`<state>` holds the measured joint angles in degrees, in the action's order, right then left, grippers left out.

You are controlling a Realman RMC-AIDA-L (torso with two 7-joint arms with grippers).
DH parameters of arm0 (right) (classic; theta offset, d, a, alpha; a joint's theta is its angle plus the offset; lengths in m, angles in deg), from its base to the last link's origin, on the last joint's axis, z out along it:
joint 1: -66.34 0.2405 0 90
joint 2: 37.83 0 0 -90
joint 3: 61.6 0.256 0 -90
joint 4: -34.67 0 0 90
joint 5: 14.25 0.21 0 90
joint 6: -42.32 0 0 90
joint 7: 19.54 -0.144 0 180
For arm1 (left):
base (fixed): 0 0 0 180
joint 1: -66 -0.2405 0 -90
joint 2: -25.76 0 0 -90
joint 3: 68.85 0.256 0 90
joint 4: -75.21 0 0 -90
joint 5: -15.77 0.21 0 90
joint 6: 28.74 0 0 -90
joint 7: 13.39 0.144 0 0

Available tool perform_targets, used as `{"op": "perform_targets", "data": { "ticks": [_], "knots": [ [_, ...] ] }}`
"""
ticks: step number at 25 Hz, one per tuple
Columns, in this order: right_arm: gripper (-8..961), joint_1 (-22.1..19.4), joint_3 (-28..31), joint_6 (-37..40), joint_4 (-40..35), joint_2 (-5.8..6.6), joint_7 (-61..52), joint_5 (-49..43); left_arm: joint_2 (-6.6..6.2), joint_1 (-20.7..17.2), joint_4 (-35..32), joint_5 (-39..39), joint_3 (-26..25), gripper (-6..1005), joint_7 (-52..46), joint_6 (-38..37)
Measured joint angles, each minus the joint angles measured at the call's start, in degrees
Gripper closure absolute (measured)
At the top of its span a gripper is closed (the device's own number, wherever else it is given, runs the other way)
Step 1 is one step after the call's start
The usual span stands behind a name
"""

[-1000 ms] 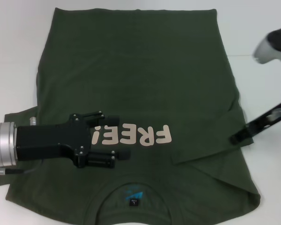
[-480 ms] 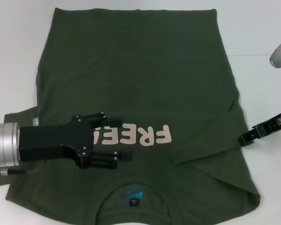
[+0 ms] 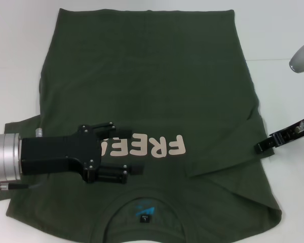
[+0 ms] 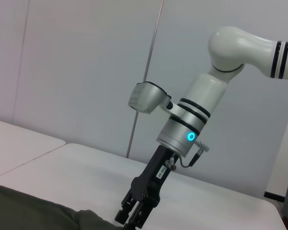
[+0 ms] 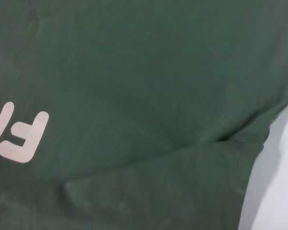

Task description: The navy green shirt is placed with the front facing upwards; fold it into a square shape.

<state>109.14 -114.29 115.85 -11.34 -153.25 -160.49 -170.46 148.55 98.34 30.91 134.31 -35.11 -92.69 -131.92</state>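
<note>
The navy green shirt (image 3: 152, 76) lies flat, front up, on the white table (image 3: 283, 40), collar and label (image 3: 144, 217) nearest me, hem at the far side. Its pink "FREE!" print (image 3: 157, 147) reads upside down. The right sleeve is folded in over the front, showing as a flap (image 5: 173, 191) beside the print's F (image 5: 19, 139). My left gripper (image 3: 126, 151) hovers open over the print's left end, nothing between its fingers. My right gripper (image 3: 259, 147) sits at the shirt's right edge by that fold; the left wrist view shows it (image 4: 132, 215) above the cloth (image 4: 29, 211).
Bare white table surrounds the shirt on the left, right and far sides. A bit of the left sleeve (image 3: 20, 124) sticks out past the shirt's left edge. The right arm's white links (image 3: 301, 55) reach in from the right edge.
The right gripper drew slightly right off the folded sleeve, then edged back to the shirt's edge; its white upper link swung out right. The left gripper stayed in place.
</note>
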Motion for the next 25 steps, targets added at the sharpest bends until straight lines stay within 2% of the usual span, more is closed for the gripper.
{"op": "perform_targets", "data": {
  "ticks": [8,19,24,25],
  "knots": [
    [266,0.3,0.8,-2.1,2.3,-0.3,0.3,0.4,0.0,-0.1,0.0,0.0,0.0,65,-0.1,-0.1],
    [373,0.0,1.3,-1.8,2.8,0.1,1.8,4.9,0.0,-0.1,0.0,0.0,0.0,65,0.0,0.0],
    [631,0.0,1.3,-1.7,2.6,0.33,1.3,5.0,-0.1,-0.1,0.0,-0.1,0.0,65,0.0,0.0],
    [653,0.0,1.5,-1.6,2.5,0.38,1.3,5.0,-0.11,-0.1,0.0,-0.2,0.0,65,0.0,0.0]
  ]
}}
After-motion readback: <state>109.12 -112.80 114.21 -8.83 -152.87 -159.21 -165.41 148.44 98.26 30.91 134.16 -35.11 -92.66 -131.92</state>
